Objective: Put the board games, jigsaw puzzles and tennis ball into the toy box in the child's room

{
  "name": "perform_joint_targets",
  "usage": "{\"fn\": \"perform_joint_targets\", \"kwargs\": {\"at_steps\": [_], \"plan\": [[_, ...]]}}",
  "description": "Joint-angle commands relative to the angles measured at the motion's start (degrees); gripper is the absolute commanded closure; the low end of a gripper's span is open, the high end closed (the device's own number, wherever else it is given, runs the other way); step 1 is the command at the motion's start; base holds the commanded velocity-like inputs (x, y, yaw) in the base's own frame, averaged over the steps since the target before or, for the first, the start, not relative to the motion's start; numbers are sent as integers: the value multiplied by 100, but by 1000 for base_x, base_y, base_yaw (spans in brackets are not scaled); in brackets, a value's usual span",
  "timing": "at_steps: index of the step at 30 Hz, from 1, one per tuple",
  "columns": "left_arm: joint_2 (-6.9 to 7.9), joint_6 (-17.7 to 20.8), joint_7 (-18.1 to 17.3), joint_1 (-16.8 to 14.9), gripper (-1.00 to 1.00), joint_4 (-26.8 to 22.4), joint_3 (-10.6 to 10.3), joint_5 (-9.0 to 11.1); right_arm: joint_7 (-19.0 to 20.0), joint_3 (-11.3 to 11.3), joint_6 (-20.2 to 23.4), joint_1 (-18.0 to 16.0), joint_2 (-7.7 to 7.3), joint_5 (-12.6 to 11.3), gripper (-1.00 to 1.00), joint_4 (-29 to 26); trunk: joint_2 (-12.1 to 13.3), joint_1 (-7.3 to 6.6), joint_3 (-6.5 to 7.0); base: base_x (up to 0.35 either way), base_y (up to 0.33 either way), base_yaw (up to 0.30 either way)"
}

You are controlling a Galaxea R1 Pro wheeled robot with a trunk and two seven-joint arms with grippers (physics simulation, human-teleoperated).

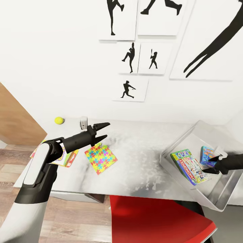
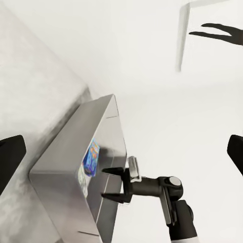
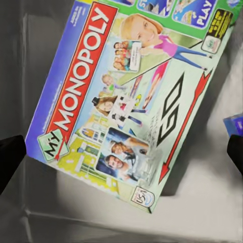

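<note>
The toy box (image 1: 189, 141), a light grey bin with flared walls, sits on the pale grey table (image 1: 145, 162) and serves as my landmark. Inside it lies the Monopoly board game (image 1: 189, 167), tilted against the floor of the bin; just beyond it, also inside, leans the smaller blue board game (image 1: 207, 156). My right gripper (image 1: 211, 169) hangs over the bin's interior above the Monopoly box; through the right wrist camera its fingers stand wide apart with nothing between them, and the printed lid (image 3: 126, 101) fills the space below.

Well away from the toy box along the table, one jigsaw puzzle (image 1: 100, 158) lies flat on the mottled top. Farther still from the bin, a yellow-green-red board game (image 1: 65, 157) rests at the table's far edge, partly hidden by my left arm. The left gripper (image 1: 104, 130) hovers above the table between puzzle and wall, fingers spread and empty, aimed toward the bin. The tennis ball (image 1: 59, 120) sits near the wall at the end of the table farthest from the toy box.

Behind the table, a white wall carries black silhouette sports pictures (image 1: 130, 88). A red chair (image 1: 158, 219) stands before the table, on a wood-plank floor (image 1: 77, 219).
</note>
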Motion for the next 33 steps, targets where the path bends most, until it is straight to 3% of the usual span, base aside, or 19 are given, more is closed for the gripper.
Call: {"fn": "perform_joint_targets", "kwargs": {"at_steps": [1, 7, 12, 25, 31, 33], "plan": [[3, 1, 59, -5, -100, -4, -4, 59, 20, 8, 57, -7, -3, 17, -100, -5, -11, 3, -10, 0, 0, 0], [3, 1, 61, -5, -100, -1, -4, 56, -725, -111, 51, -2, 3, 9, -100, -9, -11, 3, -10, 0, 0, 0], [3, 1, 62, -5, -100, 2, -4, 55, -1015, -145, 53, 0, 4, 6, -100, -31, -11, 3, -10, 0, 0, 0], [4, 4, 62, 15, -100, 4, -4, 52, -1261, -241, 70, 19, -3, -19, -100, -343, -11, 3, -10, 0, 0, 0], [4, 12, 34, 59, -100, 0, -7, 54, -1271, -582, 85, 69, -6, -46, -100, -484, -11, 3, -10, 0, 0, 0], [4, 14, 13, 94, -100, -5, -9, 54, -1267, -852, 96, 109, 6, -55, -100, -521, -11, 3, -10, 0, 0, 0]]}}
